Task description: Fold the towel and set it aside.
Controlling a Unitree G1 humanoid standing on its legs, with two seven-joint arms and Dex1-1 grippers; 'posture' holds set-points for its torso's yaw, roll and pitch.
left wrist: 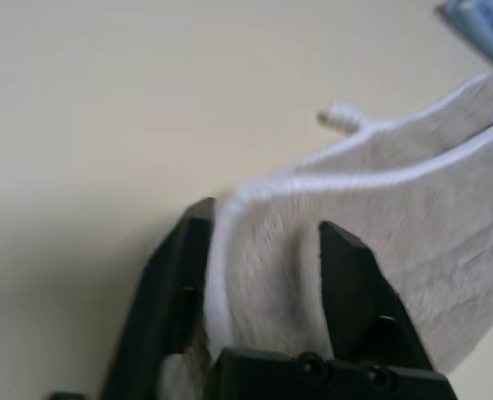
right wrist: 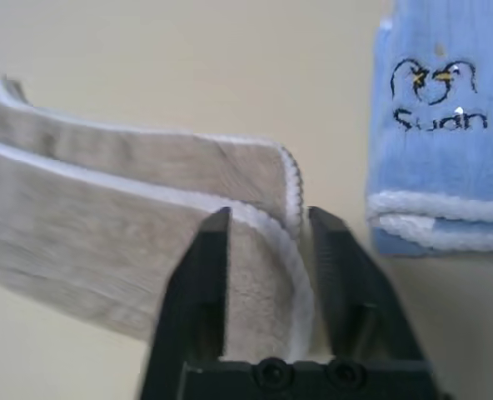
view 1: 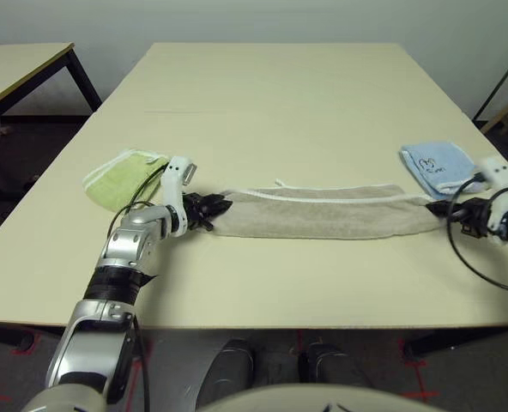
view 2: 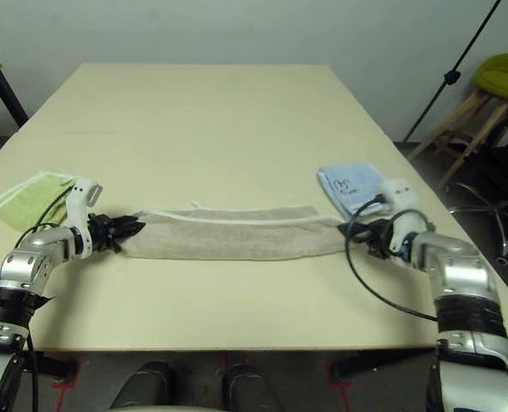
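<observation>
Across the pale counter (view 1: 305,94) the towel (view 1: 323,215) lies in a long narrow band, one lengthwise fold done, each end between the parted fingers of the left tool (view 1: 209,209) and right tool (view 2: 357,230); crosswise folding and setting aside remain.

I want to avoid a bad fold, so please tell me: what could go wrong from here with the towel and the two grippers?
1. The towel lies folded in a long strip, and each end sits between parted fingers of the left gripper and right gripper. As they pull away, a finger may drag an end and spoil the fold.
2. The light blue cloth lies close beside the right gripper; a careless move could push it.
3. The yellow-green cloth lies near the left arm, likewise.
</observation>
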